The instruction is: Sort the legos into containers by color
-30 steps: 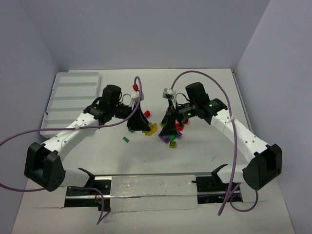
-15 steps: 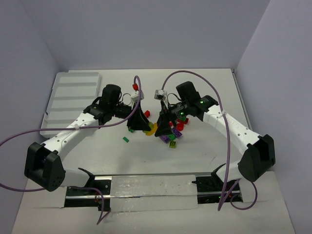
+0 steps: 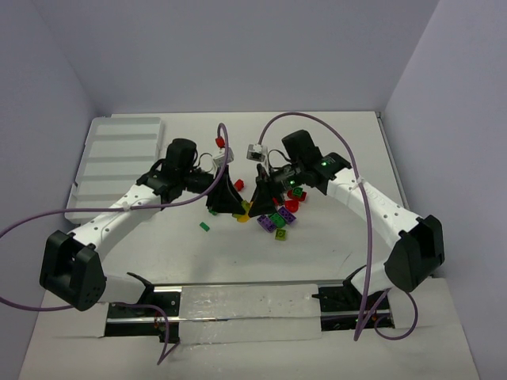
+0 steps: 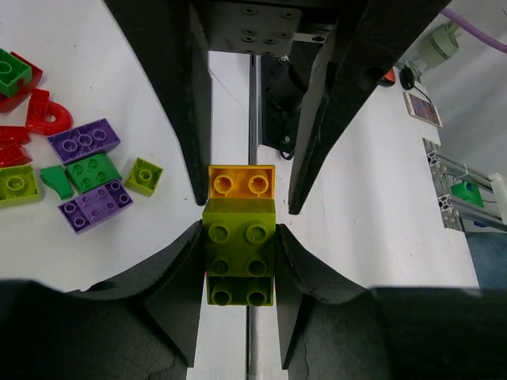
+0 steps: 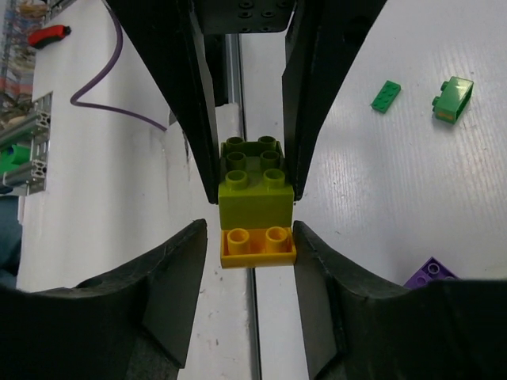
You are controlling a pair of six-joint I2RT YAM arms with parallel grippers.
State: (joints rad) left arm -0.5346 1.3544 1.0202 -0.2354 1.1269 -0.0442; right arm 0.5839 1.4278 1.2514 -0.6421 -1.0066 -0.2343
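Observation:
A lime-yellow lego (image 4: 239, 253) with an orange lego (image 4: 242, 182) stuck to its end hangs above the table between the two arms. My left gripper (image 4: 239, 237) is shut on the lime brick, with both fingers against its sides. From the opposite side my right gripper (image 5: 252, 241) has its jaws drawn in round the orange lego (image 5: 257, 245). One finger (image 5: 313, 261) touches it and a thin gap shows at the other. In the top view the two grippers (image 3: 230, 206) (image 3: 256, 204) meet tip to tip. The white tray of containers (image 3: 119, 158) lies at the far left.
A heap of loose legos (image 3: 279, 218) in purple, green, red and lime lies under the right arm. A small green brick (image 3: 204, 226) lies alone near the left gripper, and a red one (image 3: 220, 142) further back. Purple cables loop over both arms.
My right arm has swung left to the left gripper, and its jaws have narrowed from wide open to close round the orange brick. The left arm has not moved.

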